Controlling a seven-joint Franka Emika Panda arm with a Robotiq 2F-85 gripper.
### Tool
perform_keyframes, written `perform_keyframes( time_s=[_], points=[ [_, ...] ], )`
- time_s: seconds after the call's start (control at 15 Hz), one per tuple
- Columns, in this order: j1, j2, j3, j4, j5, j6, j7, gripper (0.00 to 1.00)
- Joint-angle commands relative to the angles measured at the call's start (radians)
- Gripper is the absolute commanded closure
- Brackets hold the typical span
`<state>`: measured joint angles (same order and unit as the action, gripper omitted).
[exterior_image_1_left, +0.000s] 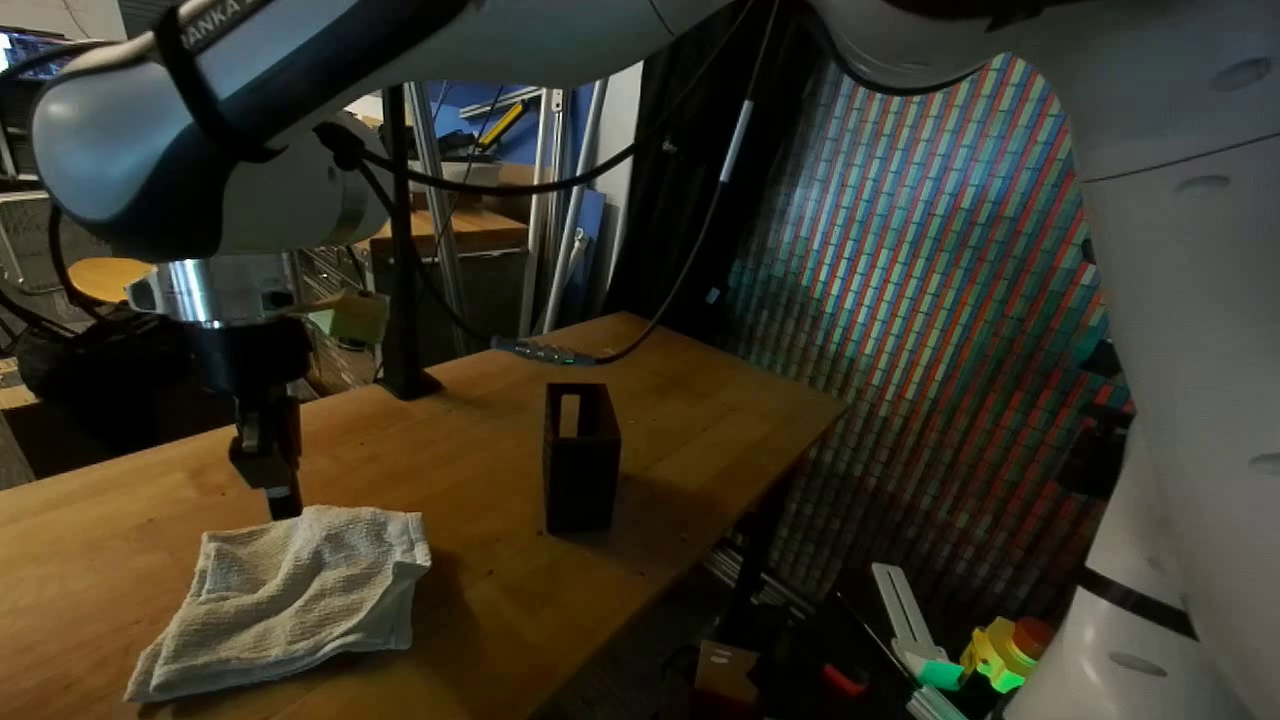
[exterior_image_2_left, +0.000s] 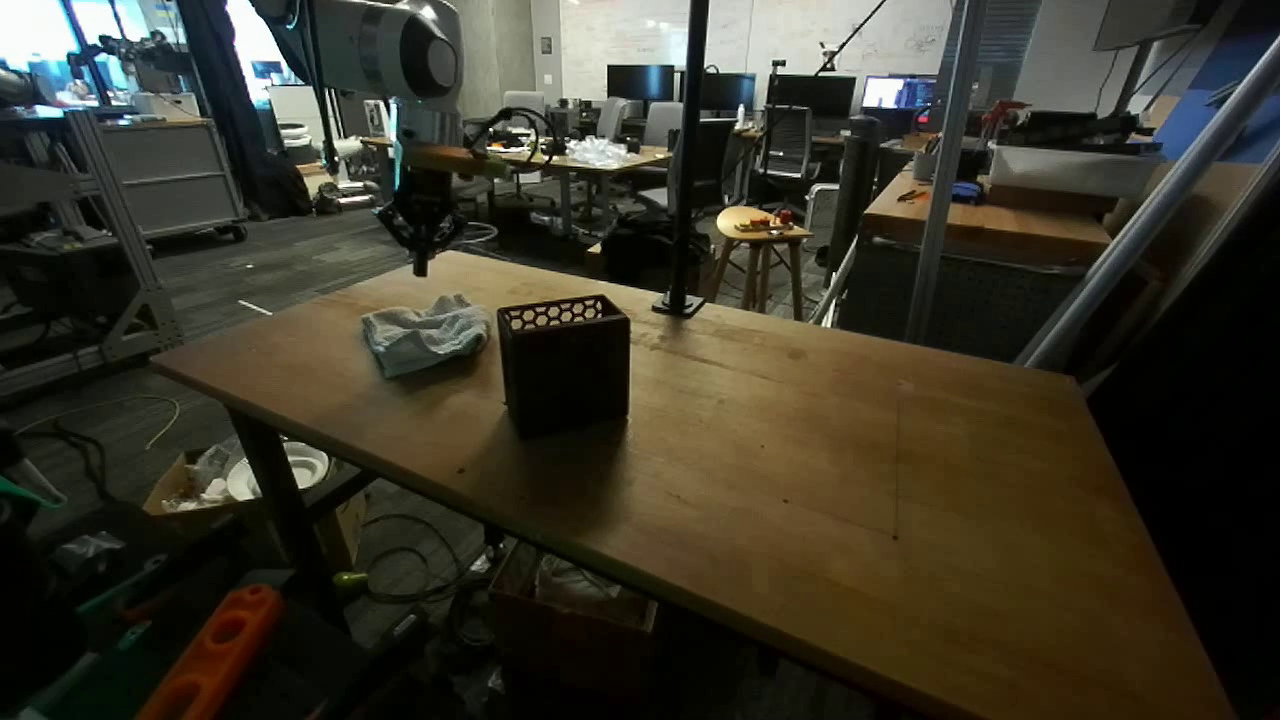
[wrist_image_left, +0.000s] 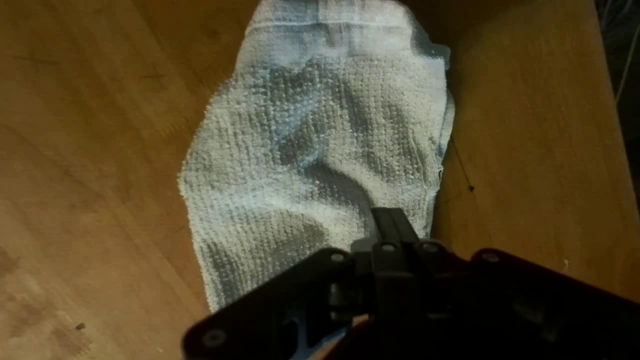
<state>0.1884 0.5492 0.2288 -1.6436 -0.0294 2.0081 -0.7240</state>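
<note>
Tabletop (wrist_image_left: 100, 175), cloth (wrist_image_left: 340, 135) lengthwise down the wrist view

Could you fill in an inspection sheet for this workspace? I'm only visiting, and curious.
Surface: rectangular brown wooden table, with small dark spots.
Job's things: pale, rumpled, textured fabric cloth, lying on the table.
Clutter: black rectangular box with honeycomb openings, material unclear, upright on the table, apart from the cloth; orange strip with holes in an exterior view's foreground.
Gripper: black two-fingered gripper, shut, above the cloth; nothing seen in its grip.
Cables: long black cable, looping below the rounded white robot arm.
Surroundings: dark flat monitors and a pale wooden stool beyond the table.
</note>
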Motion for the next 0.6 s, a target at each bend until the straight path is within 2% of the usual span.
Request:
perform_keyframes(
  time_s=[0.0,0.53],
  points=[
    [0.053,0.014,-0.022,0.075,-0.119,-0.07,0.086,1.0],
    [0.021,0.002,-0.009,0.008,-0.109,0.016,0.188,1.0]
  ],
)
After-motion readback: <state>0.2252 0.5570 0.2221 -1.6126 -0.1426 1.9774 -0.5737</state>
